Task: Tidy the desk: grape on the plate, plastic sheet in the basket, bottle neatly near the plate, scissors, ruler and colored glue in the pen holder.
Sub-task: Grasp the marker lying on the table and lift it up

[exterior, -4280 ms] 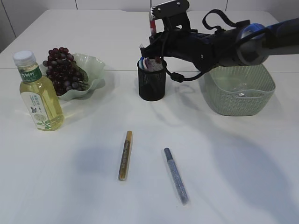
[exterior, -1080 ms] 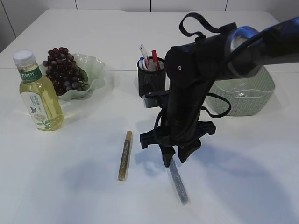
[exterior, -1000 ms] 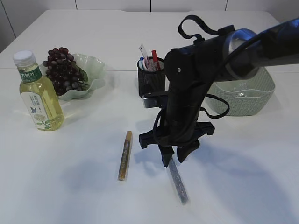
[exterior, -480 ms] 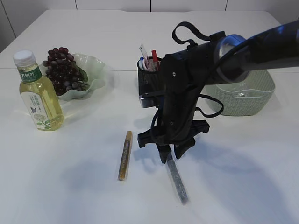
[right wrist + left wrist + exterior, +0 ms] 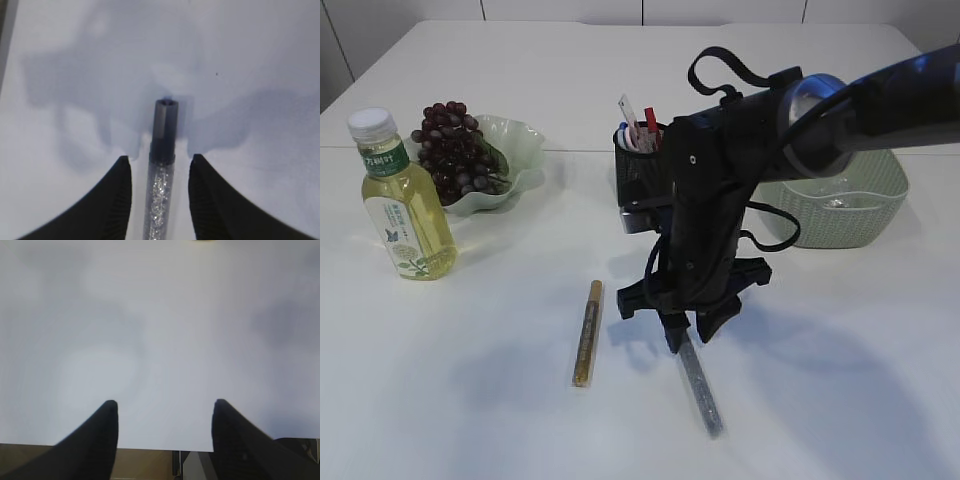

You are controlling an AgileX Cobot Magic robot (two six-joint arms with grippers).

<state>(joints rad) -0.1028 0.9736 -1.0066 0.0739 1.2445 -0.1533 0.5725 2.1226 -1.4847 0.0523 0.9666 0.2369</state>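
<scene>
A silver glitter colored glue stick (image 5: 701, 392) lies on the white table, and a gold one (image 5: 587, 332) lies to its left. My right gripper (image 5: 685, 340) points down at the silver stick's far end. In the right wrist view the stick (image 5: 161, 185) lies between the fingers (image 5: 116, 195) with a gap on each side, so the gripper (image 5: 160, 161) is open. The black pen holder (image 5: 632, 172) holds red and pale items. The grape bunch (image 5: 455, 150) lies on the green plate (image 5: 520, 140), and the bottle (image 5: 405, 205) stands beside it. My left gripper (image 5: 165, 405) is open over bare table.
The green basket (image 5: 840, 205) stands at the back right with a clear plastic sheet (image 5: 835, 190) inside. My right arm crosses in front of the pen holder and the basket's left side. In the left wrist view the table's edge (image 5: 165, 450) runs between the fingers.
The right arm came from the pen holder down to the silver glue stick. Over the last second it shifted slightly left along the stick, jaws unchanged.
</scene>
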